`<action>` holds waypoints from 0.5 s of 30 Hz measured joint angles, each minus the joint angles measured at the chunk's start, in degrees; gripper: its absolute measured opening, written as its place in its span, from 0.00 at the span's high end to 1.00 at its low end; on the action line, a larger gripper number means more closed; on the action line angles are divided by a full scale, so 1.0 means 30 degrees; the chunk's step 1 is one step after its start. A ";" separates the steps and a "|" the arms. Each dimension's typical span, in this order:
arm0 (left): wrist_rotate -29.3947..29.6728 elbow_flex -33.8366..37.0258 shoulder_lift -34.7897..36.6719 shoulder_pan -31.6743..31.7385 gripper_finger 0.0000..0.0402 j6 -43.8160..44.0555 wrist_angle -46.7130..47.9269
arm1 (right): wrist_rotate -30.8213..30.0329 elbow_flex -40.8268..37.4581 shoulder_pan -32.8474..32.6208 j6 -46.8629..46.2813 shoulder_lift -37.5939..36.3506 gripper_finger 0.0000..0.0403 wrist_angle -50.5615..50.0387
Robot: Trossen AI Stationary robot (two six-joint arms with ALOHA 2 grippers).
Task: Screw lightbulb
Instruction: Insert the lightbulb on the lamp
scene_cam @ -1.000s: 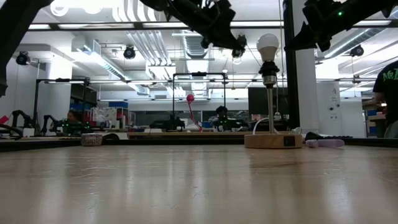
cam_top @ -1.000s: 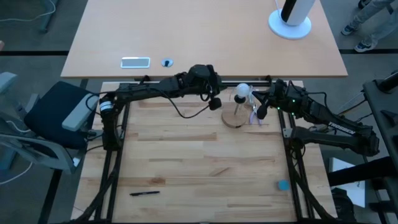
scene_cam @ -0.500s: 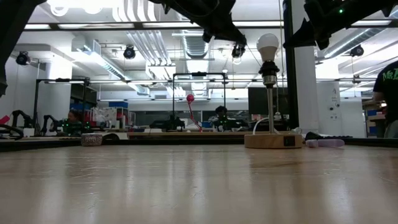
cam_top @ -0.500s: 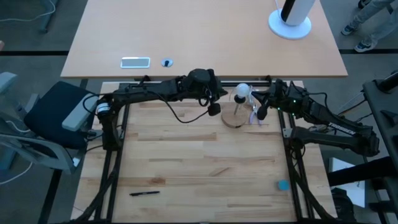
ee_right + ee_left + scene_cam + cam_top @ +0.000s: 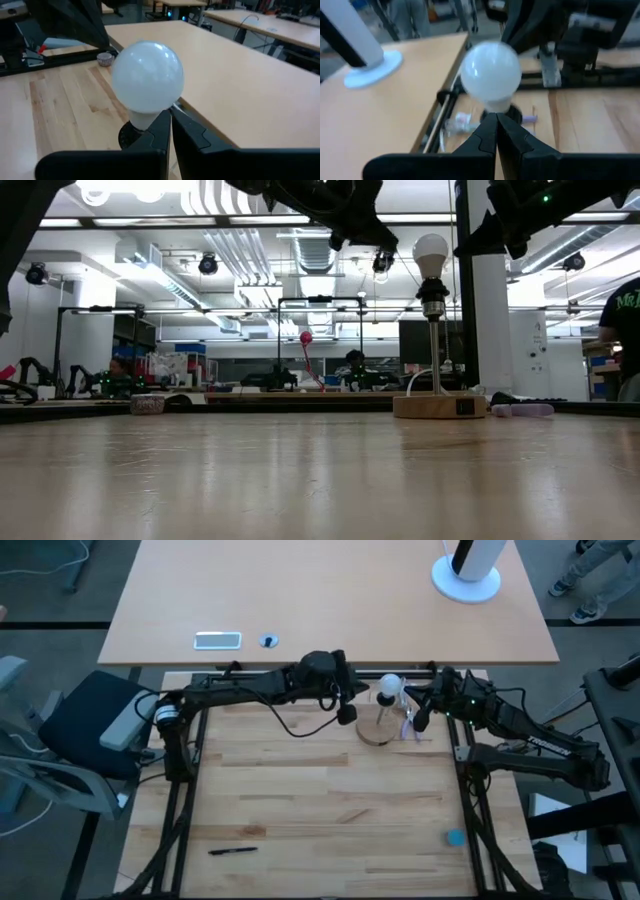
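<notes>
Pale wooden planks make up the desk [image 5: 300, 790], with a second, smooth tan table [image 5: 320, 600] set against its far edge. On that table a white-based black cylinder [image 5: 467, 570] is seen at the far right corner, and a flat white device [image 5: 218, 639] near the left part of its near edge. A black pen [image 5: 232, 850] is seen near the desk's near left corner and a small blue object [image 5: 455, 837] near its near right corner. Beyond the desk, in the low view, a lit workshop with ceiling pipes and benches is shown.

Compared with one second ago, the left gripper [image 5: 347, 703] has been moved slightly toward the near edge; the right gripper [image 5: 420, 715] is unchanged.

The lightbulb [image 5: 390, 687] is seated upright in the black socket of a metal post on the round wooden disc [image 5: 378, 731], near the middle of the desk's far edge. It is flanked by both grippers, each held just beside it without contact. Both sets of fingers are pressed together, and nothing is gripped. In the wrist views the closed fingertips are aimed at the bulb's neck.
</notes>
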State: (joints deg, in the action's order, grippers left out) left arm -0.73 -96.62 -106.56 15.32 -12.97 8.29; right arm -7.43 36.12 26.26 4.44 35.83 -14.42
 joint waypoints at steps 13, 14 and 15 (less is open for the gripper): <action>-0.0011 0.1779 -0.0137 0.0020 1.00 -0.0105 -0.4304 | -0.0145 0.0000 0.0000 0.0055 0.0463 0.97 0.0990; -0.0061 0.1779 -0.0200 0.0020 1.00 -0.0146 -0.4494 | -0.0211 0.0000 0.0000 0.0053 0.0613 0.97 0.1246; -0.0081 0.1779 -0.0308 0.0020 1.00 -0.0146 -0.4790 | -0.0384 0.0000 0.0000 0.0069 0.0791 0.97 0.1365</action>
State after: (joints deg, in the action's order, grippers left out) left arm -0.97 -91.29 -107.49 15.38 -13.41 -6.08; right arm -8.58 36.12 26.26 4.65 38.21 -10.32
